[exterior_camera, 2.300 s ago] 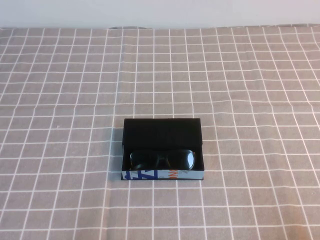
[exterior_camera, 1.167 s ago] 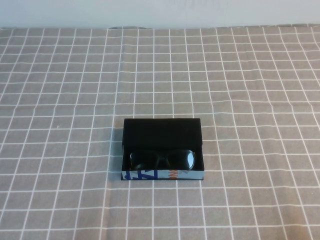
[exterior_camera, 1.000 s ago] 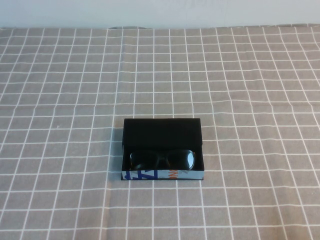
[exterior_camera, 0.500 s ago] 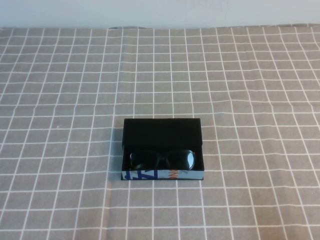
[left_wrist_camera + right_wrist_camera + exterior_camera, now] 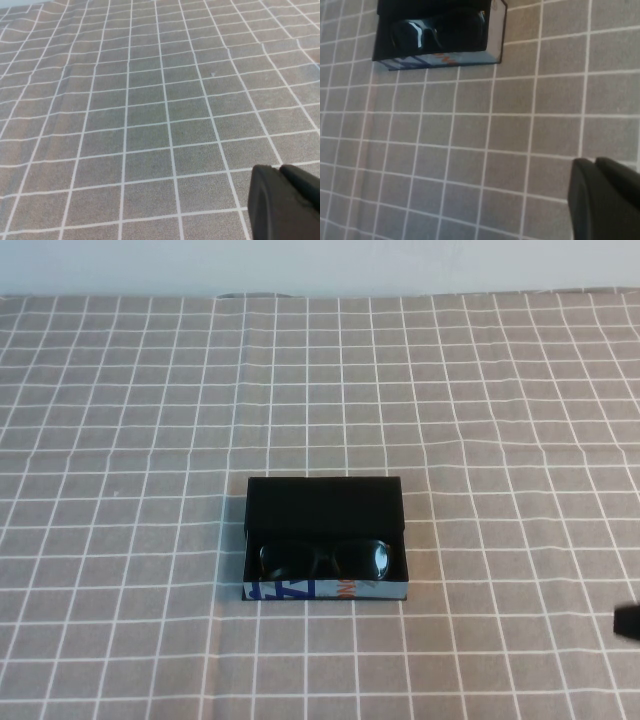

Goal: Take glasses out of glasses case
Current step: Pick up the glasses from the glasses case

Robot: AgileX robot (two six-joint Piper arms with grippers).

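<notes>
The glasses case [image 5: 325,508] is an open black box with a white front edge printed in blue and orange, lying in the middle of the checked cloth. The black glasses [image 5: 325,558] lie inside it against the front edge, lenses shiny. The case [image 5: 494,35] and glasses [image 5: 437,30] also show in the right wrist view. My right gripper [image 5: 596,162] is shut and empty, well to the right of the case; only a dark tip shows at the high view's right edge [image 5: 629,621]. My left gripper [image 5: 280,170] is shut and empty over bare cloth, out of the high view.
A grey cloth with a white grid [image 5: 150,420] covers the whole table. A pale wall [image 5: 320,265] runs along the far edge. Nothing else stands on the cloth.
A dark tip of my right gripper has come into the high view at the right edge. The case and glasses have not moved.
</notes>
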